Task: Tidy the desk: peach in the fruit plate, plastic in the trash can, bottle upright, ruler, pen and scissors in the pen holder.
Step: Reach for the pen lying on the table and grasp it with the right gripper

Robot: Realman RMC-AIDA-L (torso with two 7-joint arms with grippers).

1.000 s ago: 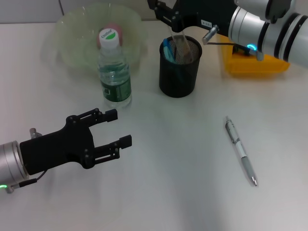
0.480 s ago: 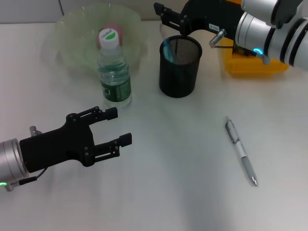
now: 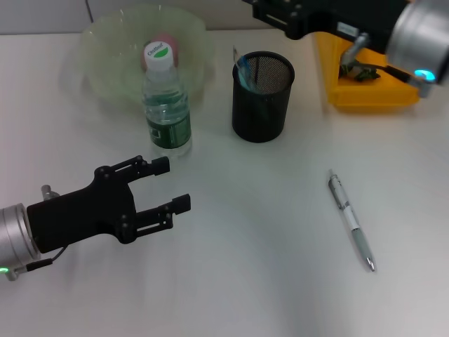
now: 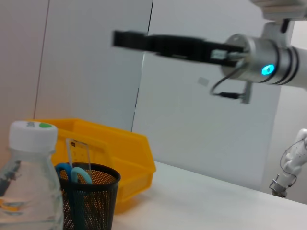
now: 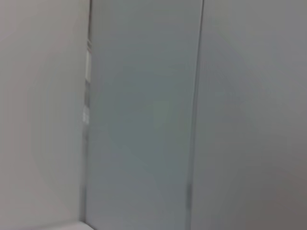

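Pen (image 3: 351,222) lies flat on the white desk (image 3: 266,267), at about four o'clock from the pen holder (image 3: 262,97) and well apart from it, its tip pointing toward the near edge. Nothing touches it. The pen holder, a black mesh cup, stands upright near the middle of the far half of the desk; blue scissor handles (image 3: 243,69) and a clear ruler (image 4: 79,158) stick out of it, as the left wrist view also shows. At nine o'clock from the holder stands the bottle (image 3: 165,102), upright, with its white cap on, just in front of the pale green fruit plate (image 3: 105,49). A pink peach (image 3: 168,43) shows in the plate behind the bottle's cap. At two o'clock from the holder sits a yellow bin (image 3: 365,88) with a dark crumpled scrap (image 3: 359,70) inside it.

The left gripper (image 3: 170,186) hovers over the desk at seven o'clock from the bottle, its two black fingers spread wide and holding nothing. The right gripper (image 3: 270,10) is raised at the far edge, at about twelve o'clock from the pen holder, above and behind it; its fingers run out of the head view, and in the left wrist view it is a dark blurred bar (image 4: 144,40), so I cannot tell how wide it stands. The right wrist view shows only a plain wall panel (image 5: 144,115).
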